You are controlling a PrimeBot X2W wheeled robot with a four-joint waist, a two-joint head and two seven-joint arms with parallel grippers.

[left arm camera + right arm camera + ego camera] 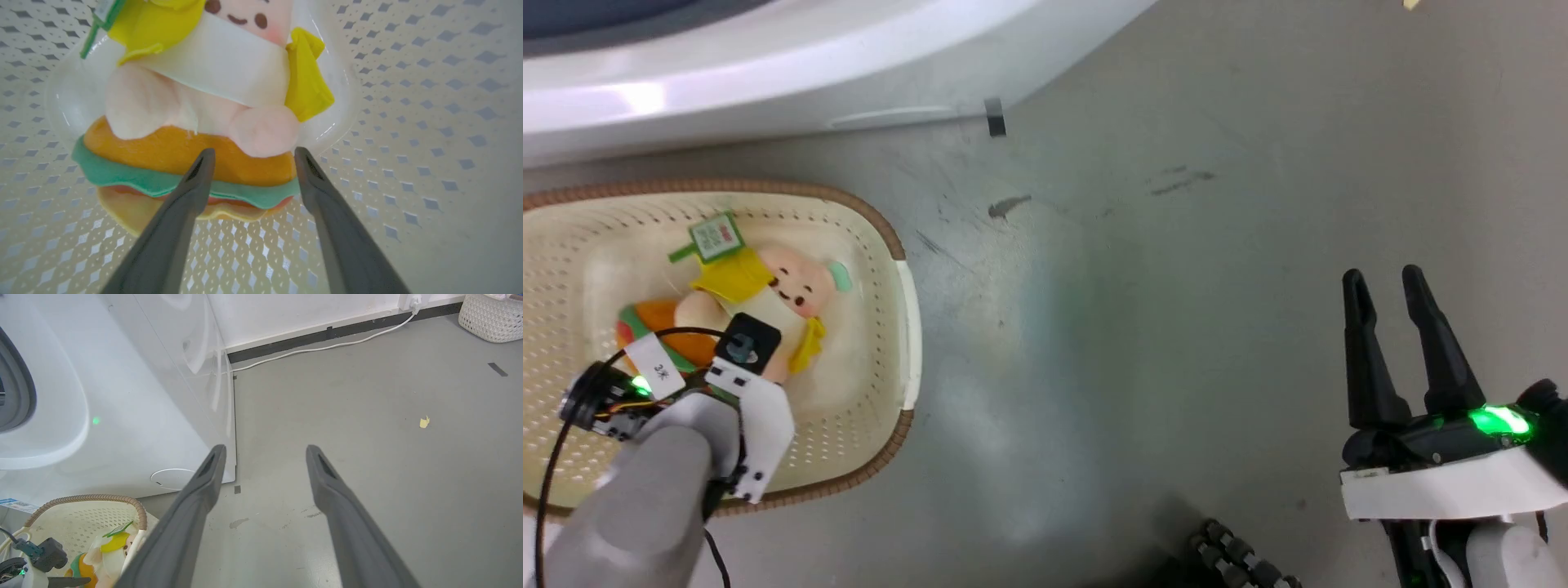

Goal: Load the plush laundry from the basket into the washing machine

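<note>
Basket (907, 327): cream and perforated with a brown woven rim. It stands on the grey floor (1176, 286) just in front of the washing machine (768, 73).
Contents: the plush laundry (776, 286) lies face up on the basket floor. Its green tag (716, 237) is on the washer side and its hamburger cushion on the near side.
Left gripper (253, 152): the arm reaches down into the basket. The fingers are spread and released, with one tip over the orange bun and the other at the cushion's edge. Nothing is pinched, and I cannot tell whether they touch it.
Right gripper (1382, 273): it hovers over bare floor, well apart from the basket. Its fingers are parted and hold nothing.
Head view: the left wrist housing covers that arm's fingers.
Left wrist view: the fingertips, white bib, yellow jacket and cushion layers are seen close up.
Right wrist view: this adds the washer's side, a white cable (327, 347) along the wall, a yellow scrap (424, 422) on the floor and a pale woven hamper (490, 318) in the far corner.
</note>
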